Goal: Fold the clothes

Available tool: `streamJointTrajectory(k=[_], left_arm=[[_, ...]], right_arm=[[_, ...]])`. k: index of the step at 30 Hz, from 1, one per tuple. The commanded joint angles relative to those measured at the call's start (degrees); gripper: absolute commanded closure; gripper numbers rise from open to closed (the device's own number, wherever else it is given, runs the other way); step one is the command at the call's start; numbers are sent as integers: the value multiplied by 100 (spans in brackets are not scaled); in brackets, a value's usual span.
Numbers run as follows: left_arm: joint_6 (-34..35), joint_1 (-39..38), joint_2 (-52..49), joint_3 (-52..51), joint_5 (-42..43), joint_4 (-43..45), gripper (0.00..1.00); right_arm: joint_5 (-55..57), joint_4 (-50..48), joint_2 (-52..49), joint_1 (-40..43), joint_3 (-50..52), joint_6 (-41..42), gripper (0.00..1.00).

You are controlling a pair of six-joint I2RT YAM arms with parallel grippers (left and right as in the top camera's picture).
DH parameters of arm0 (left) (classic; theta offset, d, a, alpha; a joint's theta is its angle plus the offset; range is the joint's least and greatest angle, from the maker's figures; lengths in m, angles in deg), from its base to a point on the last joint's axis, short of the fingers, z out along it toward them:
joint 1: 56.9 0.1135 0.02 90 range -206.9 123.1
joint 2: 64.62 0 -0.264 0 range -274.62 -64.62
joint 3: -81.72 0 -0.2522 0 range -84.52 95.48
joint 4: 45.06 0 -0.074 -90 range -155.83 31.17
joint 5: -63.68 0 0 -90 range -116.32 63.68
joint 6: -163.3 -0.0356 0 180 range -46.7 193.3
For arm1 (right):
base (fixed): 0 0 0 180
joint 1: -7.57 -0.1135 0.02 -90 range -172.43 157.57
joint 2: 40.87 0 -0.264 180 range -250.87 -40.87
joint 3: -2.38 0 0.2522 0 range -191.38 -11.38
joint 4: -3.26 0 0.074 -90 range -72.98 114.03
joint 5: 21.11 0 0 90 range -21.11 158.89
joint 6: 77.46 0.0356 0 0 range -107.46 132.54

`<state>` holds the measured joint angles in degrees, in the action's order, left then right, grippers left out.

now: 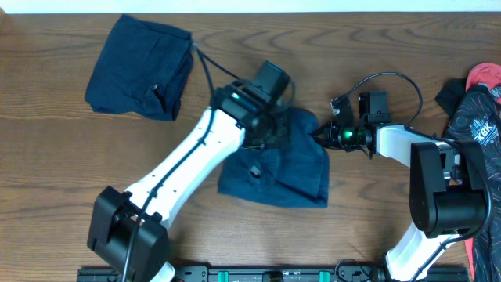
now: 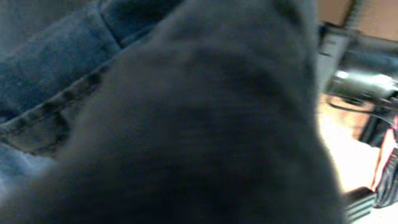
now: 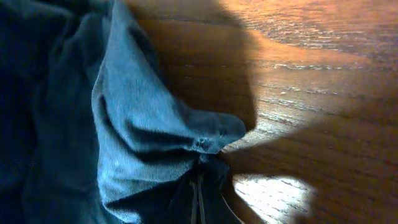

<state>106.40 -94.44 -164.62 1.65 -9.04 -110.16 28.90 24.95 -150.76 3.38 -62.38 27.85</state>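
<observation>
While pinching the clothes fast at the tips of the right gripper, with the left gripper closed, seemingly on cloth just beneath it, keep the right one down at the table, then open both to let go, avoid dragging.

The left arm has a long white link with black joints, and a thin black cable runs along it. The right arm is also white and black, with a small green light and a looped black cable.
</observation>
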Motion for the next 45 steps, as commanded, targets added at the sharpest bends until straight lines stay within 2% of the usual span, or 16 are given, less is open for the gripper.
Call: streamJointTrajectory(k=[1, 8, 11, 14, 17, 18, 24, 26, 31, 33, 36, 39, 42, 45], left_arm=[[295, -179, -190, 214, 111, 105, 94], [258, -297, -678, 214, 111, -22, 94], [439, -289, -695, 214, 114, 170, 93], [741, -306, -702, 214, 111, 417, 83], [813, -350, -706, 214, 109, 525, 53], [813, -358, -706, 214, 111, 527, 50], [437, -275, -664, 216, 114, 332, 50], [212, -212, -608, 216, 111, 140, 50], [-323, 101, -400, 216, -245, -525, 50], [-577, 212, -380, 214, -494, -822, 45], [-1003, 310, -382, 177, -560, -984, 44], [-1082, 319, -382, 138, -697, -968, 40], [-1082, 319, -382, 138, -778, -946, 40], [-1084, 319, -382, 138, -787, -935, 40]], right_arm=[[706, 179, -284, 48, 131, 55, 99], [981, 284, -284, 131, 129, 107, 99], [975, 308, -284, 289, 129, 240, 99], [975, 396, -284, 376, 129, 245, 99], [975, 463, -284, 380, 129, 243, 99], [977, 472, -284, 378, 129, 243, 99], [975, 560, -247, 437, 116, 243, 96], [973, 671, -127, 529, 111, 243, 92], [909, 1360, 643, 772, 111, 28, 66], [898, 1757, 1040, 791, 111, -92, 60], [597, 2260, 1537, 721, 111, -448, 51], [461, 2564, 1781, 514, 111, -660, 45], [820, 2487, 1781, 258, 114, -704, 37], [656, 2212, 1770, 50, 114, -706, 39]])
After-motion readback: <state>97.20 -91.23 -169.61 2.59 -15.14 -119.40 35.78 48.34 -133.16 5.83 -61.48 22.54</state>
